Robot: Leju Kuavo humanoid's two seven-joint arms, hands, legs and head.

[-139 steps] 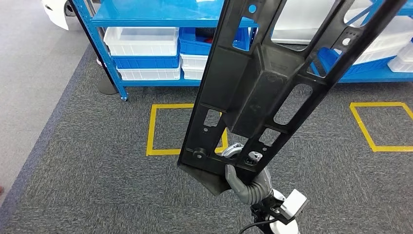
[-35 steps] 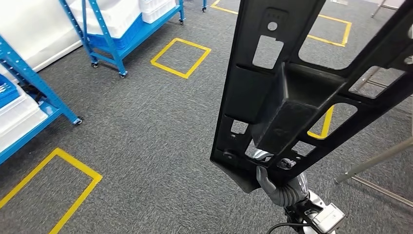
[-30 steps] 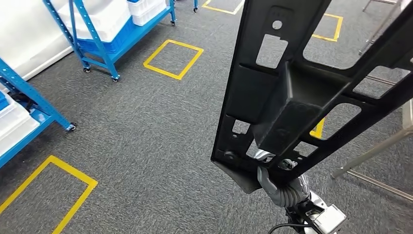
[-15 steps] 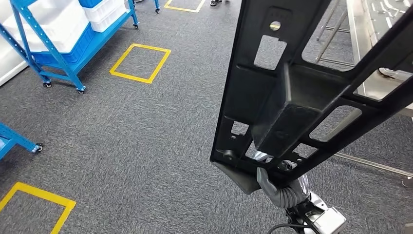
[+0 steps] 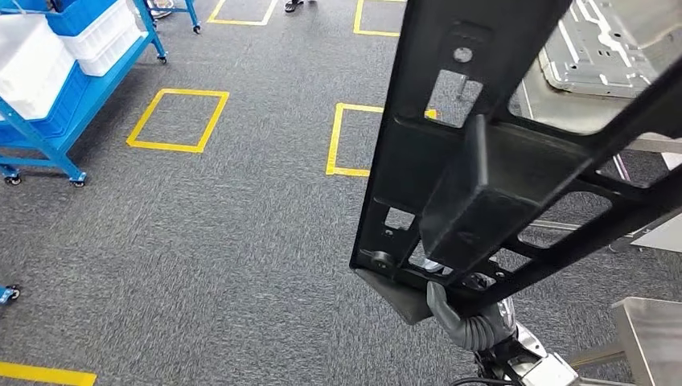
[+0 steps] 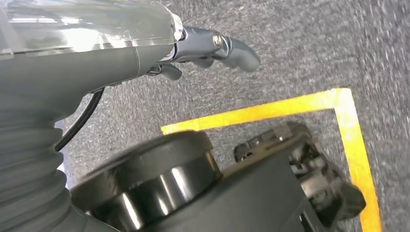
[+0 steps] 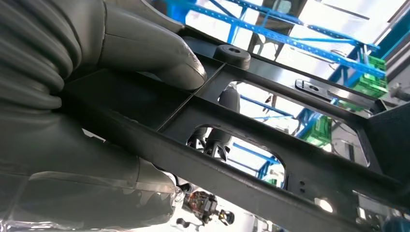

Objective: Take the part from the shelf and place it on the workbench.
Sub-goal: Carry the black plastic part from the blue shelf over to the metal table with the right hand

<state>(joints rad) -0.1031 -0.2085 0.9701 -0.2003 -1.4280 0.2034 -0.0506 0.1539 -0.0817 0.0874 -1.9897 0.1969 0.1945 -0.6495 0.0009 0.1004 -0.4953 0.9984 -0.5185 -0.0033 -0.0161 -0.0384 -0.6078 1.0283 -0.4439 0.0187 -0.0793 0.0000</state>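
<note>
The right hand [image 5: 462, 310] grips the lower end of the part [image 5: 490, 185], a long black plastic frame with cut-out windows and a raised box section at its middle. In the right wrist view the thumb [image 7: 150, 48] presses flat on one face of a frame bar while the darker fingers [image 7: 215, 140] show through a window from the other side, so the hand is clamped on that bar. From the grip the part rises up and away from the hand, leaning toward the robot's right, held clear of the grey carpet floor [image 5: 225, 241].

The left hand [image 6: 212, 48] hangs over the carpet beside a yellow floor marking [image 6: 270, 111]; it holds nothing, with fingers loosely curled and apart.

Beyond the held part, on the right hand's side, stands a steel counter [image 5: 563, 104] carrying a pale metal panel [image 5: 603, 48]. Far off on the left hand's side is a blue shelf [image 5: 56, 104] with white and blue bins.
</note>
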